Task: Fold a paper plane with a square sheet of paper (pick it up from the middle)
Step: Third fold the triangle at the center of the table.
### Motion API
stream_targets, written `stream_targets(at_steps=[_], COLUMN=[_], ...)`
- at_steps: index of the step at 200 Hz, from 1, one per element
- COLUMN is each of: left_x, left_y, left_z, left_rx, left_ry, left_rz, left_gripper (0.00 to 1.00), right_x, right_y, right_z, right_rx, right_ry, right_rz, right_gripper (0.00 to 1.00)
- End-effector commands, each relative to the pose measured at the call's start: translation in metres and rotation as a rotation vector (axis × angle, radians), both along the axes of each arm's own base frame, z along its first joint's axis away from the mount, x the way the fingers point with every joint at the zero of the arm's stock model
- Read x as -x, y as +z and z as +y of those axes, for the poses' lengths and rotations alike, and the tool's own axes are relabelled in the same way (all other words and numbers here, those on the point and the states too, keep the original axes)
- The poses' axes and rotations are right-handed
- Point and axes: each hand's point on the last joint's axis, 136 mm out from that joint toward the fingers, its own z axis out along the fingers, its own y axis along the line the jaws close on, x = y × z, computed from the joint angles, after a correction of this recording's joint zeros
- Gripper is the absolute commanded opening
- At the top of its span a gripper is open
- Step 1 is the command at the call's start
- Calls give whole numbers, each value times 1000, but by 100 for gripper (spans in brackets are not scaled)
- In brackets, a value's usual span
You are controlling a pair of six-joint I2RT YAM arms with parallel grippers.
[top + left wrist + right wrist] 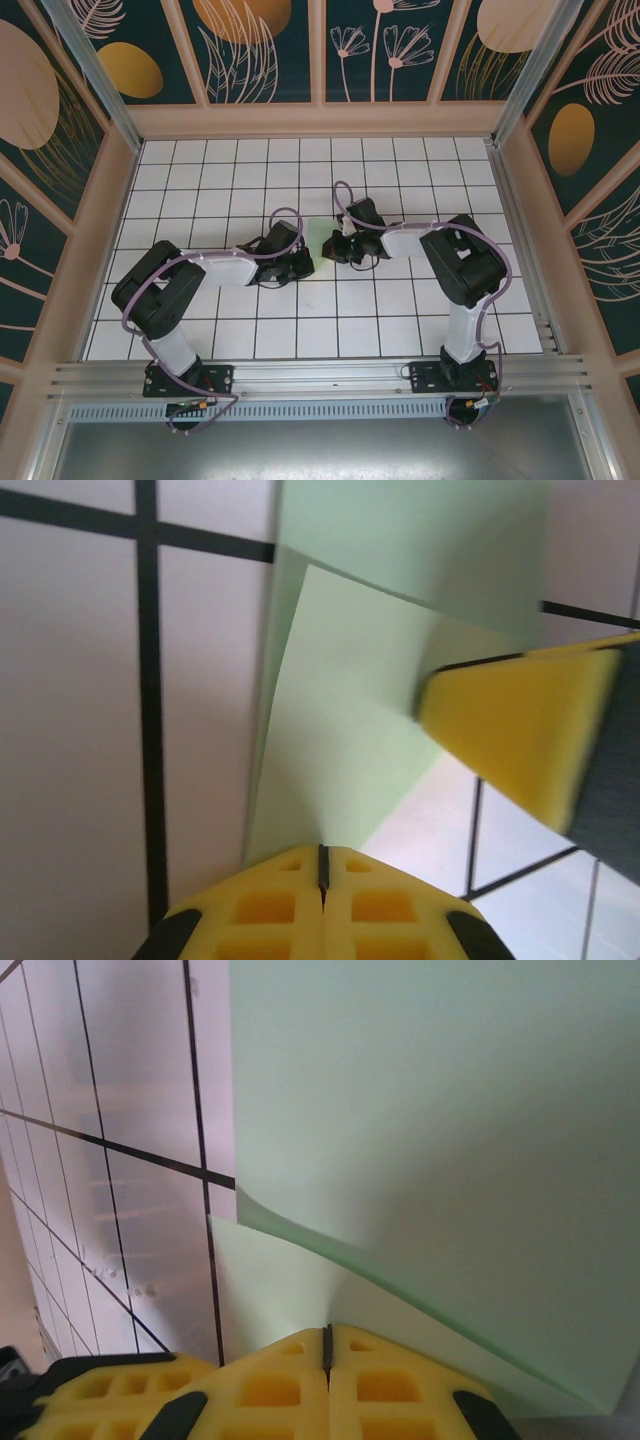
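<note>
The square sheet of paper (350,720) is pale mint green and folded over itself, with one layer overlapping another along a slanted edge. My left gripper (322,852) is shut on its lower edge, above the gridded table. My right gripper (327,1332) is also shut on the paper (430,1130), where a curled upper layer lies over a lower one. In the top view both grippers meet at the table's middle, left (303,262) and right (336,246), nearly touching. The right gripper's yellow finger (520,735) shows close by in the left wrist view. A paper plane is out of view.
The white table (250,330) has a black grid and is boxed in by tan-framed dark panels with a plant print at the back and sides. A metal rail (320,378) carrying both arm bases runs along the near edge. The left gripper's yellow body (90,1390) sits beside the right jaws.
</note>
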Motion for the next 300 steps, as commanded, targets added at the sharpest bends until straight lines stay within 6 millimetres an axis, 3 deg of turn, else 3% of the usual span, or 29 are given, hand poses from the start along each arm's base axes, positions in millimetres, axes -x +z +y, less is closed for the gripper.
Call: stream_targets(at_steps=[1, 56, 89, 117, 151, 168, 186, 215, 242, 284, 288, 300], left_x=[-1, 7, 13, 20, 23, 21, 13, -7, -24, -51, -51, -50], left_y=[-12, -24, -32, -38, -38, -33, -15, 24, 55, 58, 46, 36], left_z=[8, 13, 18, 22, 22, 16, 1, -17, -24, -12, -10, -7], left_rx=[-57, -83, -100, -110, -101, -77, -10, 58, 82, -23, -51, -77], left_ry=[32, 32, 37, 42, 38, 18, -21, -56, -45, 46, 52, 59], left_rz=[32, 74, 104, 131, 134, 120, 74, -26, -115, -185, -164, -150], left_gripper=[0, 0, 0, 0, 0, 0, 0, 18, 33, 31, 30, 27], right_x=[3, 13, 7, -3, -32, -42, -48, -44, -34, -24, -24, -22], right_y=[18, -3, -15, -22, -30, -17, 13, 46, 52, 49, 48, 46], right_z=[5, 9, 2, -21, -78, -89, -84, -78, -79, -73, -71, -67], right_rx=[-29, 30, 69, 85, 122, 106, 22, -59, -88, -146, -149, -157], right_ry=[51, 83, 65, 7, -141, -169, -142, -119, -133, -150, -148, -147], right_rz=[-62, -32, -16, -4, 9, -19, -89, -138, -120, -55, -50, -34], right_gripper=[1, 1, 1, 1, 1, 1, 4, 12, 25, 44, 45, 47])
